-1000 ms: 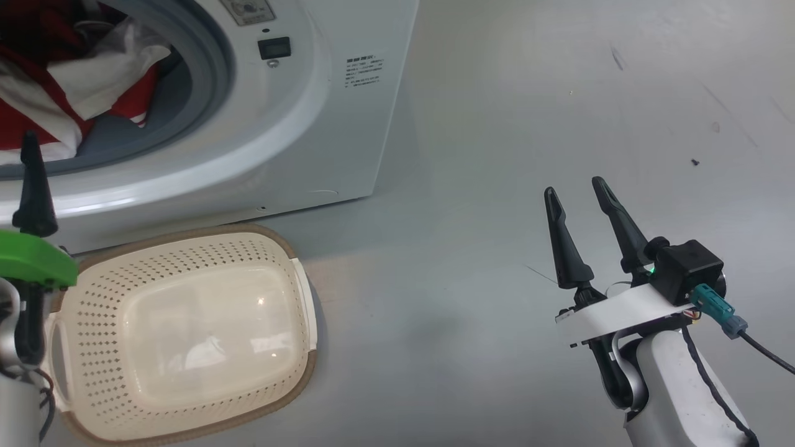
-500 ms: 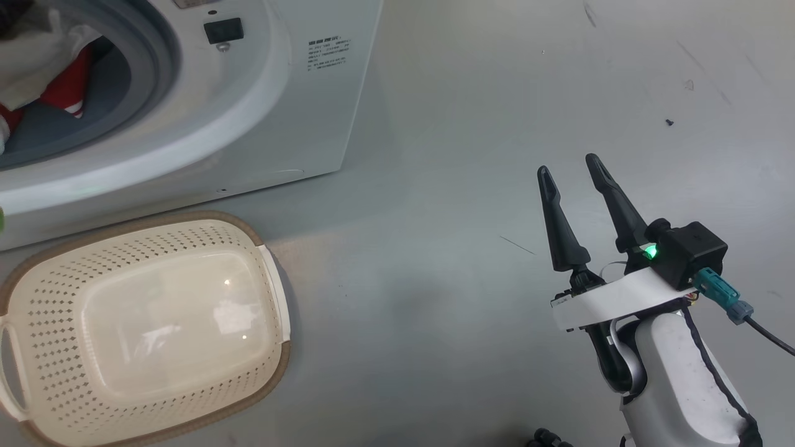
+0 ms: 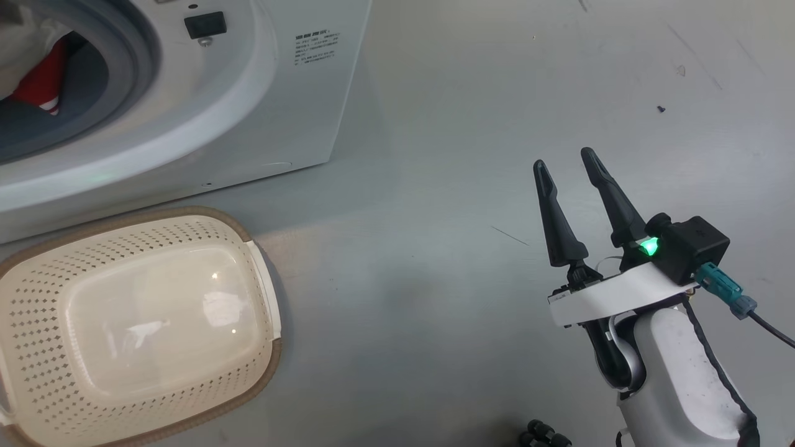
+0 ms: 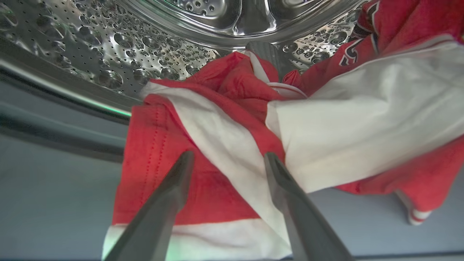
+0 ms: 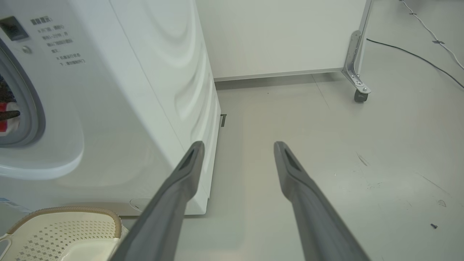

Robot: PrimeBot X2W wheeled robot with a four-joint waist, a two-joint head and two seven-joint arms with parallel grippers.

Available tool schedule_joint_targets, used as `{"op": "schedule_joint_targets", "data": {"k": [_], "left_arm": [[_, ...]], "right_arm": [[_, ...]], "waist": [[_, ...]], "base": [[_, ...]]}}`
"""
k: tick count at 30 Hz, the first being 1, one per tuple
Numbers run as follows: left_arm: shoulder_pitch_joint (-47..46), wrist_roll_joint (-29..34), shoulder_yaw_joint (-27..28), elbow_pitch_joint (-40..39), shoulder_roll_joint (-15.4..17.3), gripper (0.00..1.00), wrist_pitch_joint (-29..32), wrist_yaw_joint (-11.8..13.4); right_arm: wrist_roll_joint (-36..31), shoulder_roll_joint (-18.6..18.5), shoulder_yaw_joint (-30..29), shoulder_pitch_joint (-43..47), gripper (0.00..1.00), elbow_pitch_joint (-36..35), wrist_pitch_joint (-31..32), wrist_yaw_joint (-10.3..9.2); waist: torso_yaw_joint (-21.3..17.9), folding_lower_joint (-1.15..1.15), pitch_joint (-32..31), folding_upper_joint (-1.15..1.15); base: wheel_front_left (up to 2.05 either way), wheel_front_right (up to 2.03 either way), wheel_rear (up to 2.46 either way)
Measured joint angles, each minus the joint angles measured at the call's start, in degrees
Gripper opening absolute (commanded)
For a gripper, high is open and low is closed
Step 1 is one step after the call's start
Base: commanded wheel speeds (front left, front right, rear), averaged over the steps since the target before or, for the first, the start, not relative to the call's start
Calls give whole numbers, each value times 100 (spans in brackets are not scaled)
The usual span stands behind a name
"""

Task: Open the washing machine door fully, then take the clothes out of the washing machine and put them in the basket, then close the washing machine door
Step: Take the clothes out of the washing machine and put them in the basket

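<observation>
Clothes, red and white, lie heaped in the washing machine, the left hand wide open and seemingly brushing them, the right hand open over the floor right of the basket.

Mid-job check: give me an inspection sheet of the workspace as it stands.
Surface: grey floor, lightly scuffed.
Job's things: washing machine with its opening uncovered; red and white clothes lying in the drum; basket on the floor in front, no clothes in it.
Clutter: one small dark speck on the floor.
Grippers: left gripper open, fingers over the clothes at the drum mouth, contact unclear; right gripper open, holding nothing, above the floor.
Cables: black cable across the floor; wrist lead on the right arm.
Surroundings: white panel on a castor frame past the machine.
</observation>
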Motion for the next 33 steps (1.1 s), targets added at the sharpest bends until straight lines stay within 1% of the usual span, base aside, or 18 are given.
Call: {"op": "schedule_joint_targets", "data": {"k": [3, 5, 15, 23, 25, 26, 27, 28, 29, 30, 31, 33], "left_arm": [[-135, 0, -1, 120, 0, 100, 43, 0], [-200, 0, -3, 202, 0, 100, 92, 0], [-516, -4, -18, 644, 7, 100, 220, 43], [-658, 11, -143, 890, 22, 100, 285, 41], [-705, 11, -154, 962, 22, 100, 285, 40], [-705, 11, -154, 962, 22, 95, 285, 40], [-724, 11, -156, 992, 22, 84, 286, 40], [-730, 11, -157, 1012, 21, 50, 286, 40], [-738, 11, -158, 1029, 21, 39, 286, 34], [-751, 11, -159, 1051, 18, 11, 286, 33], [-766, 11, -160, 1081, 13, 0, 285, 33], [-808, 11, -160, 1152, 7, 0, 283, 11]], "right_arm": [[12, 0, 14, -52, 100, -7, 0, -10], [30, 0, 42, -53, 100, -9, 0, -51], [53, 0, 107, -66, 100, -13, 0, -57], [96, 0, 122, -77, 100, -15, 0, -60], [96, 0, 123, -78, 100, -15, 0, -109], [96, 0, 123, -78, 100, -15, 0, -109], [96, 0, 123, -79, 100, -15, 0, -109], [96, 0, 123, -80, 100, -15, 0, -109], [94, 0, 123, -81, 100, -15, 0, -110], [94, 0, 123, -86, 100, -14, 0, -110], [94, 0, 123, -92, 100, -14, 0, -110], [94, 0, 123, -107, 100, -14, 0, -111]], "waist": [[-13, 0, 21, 0], [-22, 0, 32, 0], [-67, 0, 85, 0], [-84, 0, 86, 0], [-82, 0, 86, 0], [-82, 0, 86, 0], [-79, 0, 85, 0], [-76, 0, 85, 0], [-73, 0, 85, 0], [-69, 0, 85, 0], [-64, 0, 84, 0], [-55, 0, 83, 0]], "base": [[0, 0, 0], [0, 0, 0], [0, 0, 0], [0, 0, 0], [0, 0, 0], [0, 0, 0], [0, 0, 0], [0, 0, 0], [0, 0, 0], [0, 0, 0], [0, 0, 0], [0, 0, 0]]}}
